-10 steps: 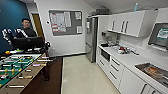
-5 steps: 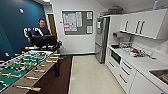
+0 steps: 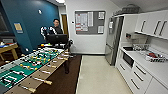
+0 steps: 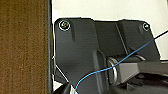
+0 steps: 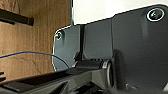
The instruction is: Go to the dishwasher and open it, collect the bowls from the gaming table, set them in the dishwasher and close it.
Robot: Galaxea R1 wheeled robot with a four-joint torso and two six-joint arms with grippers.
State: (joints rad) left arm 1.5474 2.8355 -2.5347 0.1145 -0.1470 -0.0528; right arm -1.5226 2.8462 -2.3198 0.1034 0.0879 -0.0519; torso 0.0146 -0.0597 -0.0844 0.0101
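The gaming table, a table-football table with a green field and rods with wooden handles, runs along the left of the head view and reaches the near left corner. Something small and orange-yellow lies at its far end, too blurred to tell whether it is a bowl. The dishwasher is out of view. In the left wrist view, brown carpet and pale floor pass beneath the robot's dark plate. The right wrist view looks onto a wooden surface.
A person stands behind a dark monitor beyond the table. White kitchen cabinets and a counter line the right, with a steel fridge at their far end. Pale floor runs between. A wooden side table stands far left.
The whole head view has shifted: the camera has turned left, so the person, the notice board and the fridge sit further right in the picture, and more of the football table shows.
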